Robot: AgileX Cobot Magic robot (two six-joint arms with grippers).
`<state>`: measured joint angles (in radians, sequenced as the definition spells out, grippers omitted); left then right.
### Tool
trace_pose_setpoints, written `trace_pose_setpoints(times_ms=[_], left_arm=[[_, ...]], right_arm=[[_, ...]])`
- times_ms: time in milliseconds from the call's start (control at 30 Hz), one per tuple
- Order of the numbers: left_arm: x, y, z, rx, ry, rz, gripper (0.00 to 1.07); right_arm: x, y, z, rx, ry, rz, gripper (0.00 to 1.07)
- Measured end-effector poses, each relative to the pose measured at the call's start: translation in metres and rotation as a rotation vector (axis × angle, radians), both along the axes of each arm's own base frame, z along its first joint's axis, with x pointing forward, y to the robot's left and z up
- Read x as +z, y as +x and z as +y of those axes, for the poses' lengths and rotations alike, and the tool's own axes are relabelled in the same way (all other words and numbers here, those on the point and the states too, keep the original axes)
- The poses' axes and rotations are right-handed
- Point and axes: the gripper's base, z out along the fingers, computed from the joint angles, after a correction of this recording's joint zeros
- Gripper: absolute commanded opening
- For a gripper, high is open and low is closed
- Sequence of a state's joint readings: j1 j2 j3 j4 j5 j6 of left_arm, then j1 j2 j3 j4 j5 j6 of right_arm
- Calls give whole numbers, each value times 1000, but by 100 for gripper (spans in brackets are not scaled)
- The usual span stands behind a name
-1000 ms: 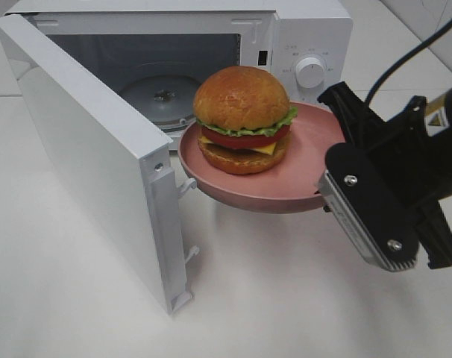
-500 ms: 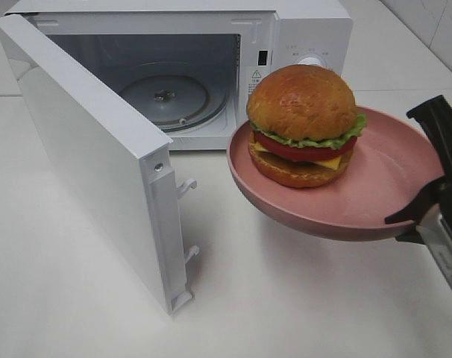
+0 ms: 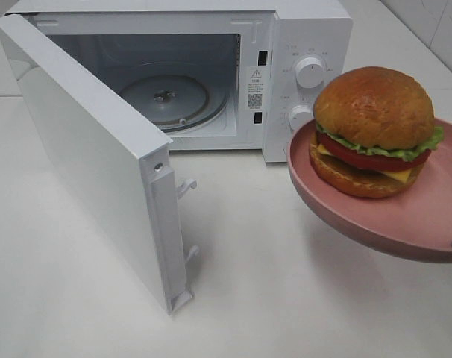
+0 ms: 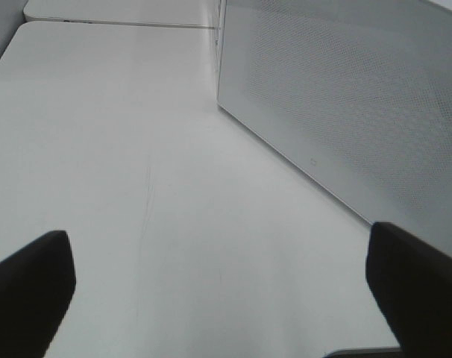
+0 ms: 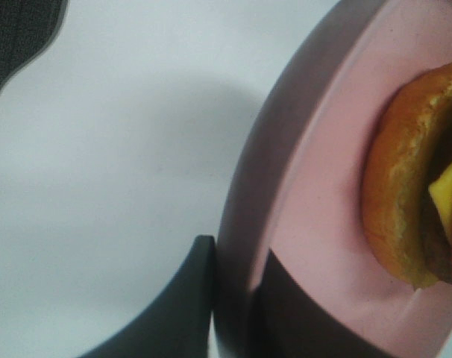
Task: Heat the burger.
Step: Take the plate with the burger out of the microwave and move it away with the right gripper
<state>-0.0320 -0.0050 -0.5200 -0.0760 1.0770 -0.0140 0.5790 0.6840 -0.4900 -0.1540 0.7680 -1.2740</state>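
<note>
The burger (image 3: 375,130), with its golden bun, lettuce, tomato and cheese, sits on a pink plate (image 3: 405,227) held in the air at the right, in front of the microwave's control panel. In the right wrist view my right gripper (image 5: 237,261) is shut on the plate's rim (image 5: 300,186), one finger under it and one on top, with the burger (image 5: 405,186) just beyond. In the exterior view only a black sliver of that gripper shows at the right edge. My left gripper (image 4: 218,250) is open above bare table and holds nothing.
The white microwave (image 3: 308,30) stands at the back with its door (image 3: 84,142) swung wide open to the left. Its glass turntable (image 3: 165,97) is bare. The door's outer face (image 4: 345,97) is close beside my left gripper.
The plate with the burger has moved right, away from the microwave's opening. My right arm has slid almost entirely out of the exterior view. The door has not moved.
</note>
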Motion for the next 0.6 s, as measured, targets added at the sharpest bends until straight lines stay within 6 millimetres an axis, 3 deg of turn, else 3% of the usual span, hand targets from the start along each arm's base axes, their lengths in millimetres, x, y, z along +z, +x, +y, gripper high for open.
trace_pose_setpoints(times_ms=[267, 600], left_arm=[[0, 0, 0, 0, 0, 0, 98], [0, 0, 0, 0, 0, 0, 98]], right_arm=[[-2, -13, -12, -61, -15, 14, 0], [-1, -13, -21, -157, -46, 3, 0]])
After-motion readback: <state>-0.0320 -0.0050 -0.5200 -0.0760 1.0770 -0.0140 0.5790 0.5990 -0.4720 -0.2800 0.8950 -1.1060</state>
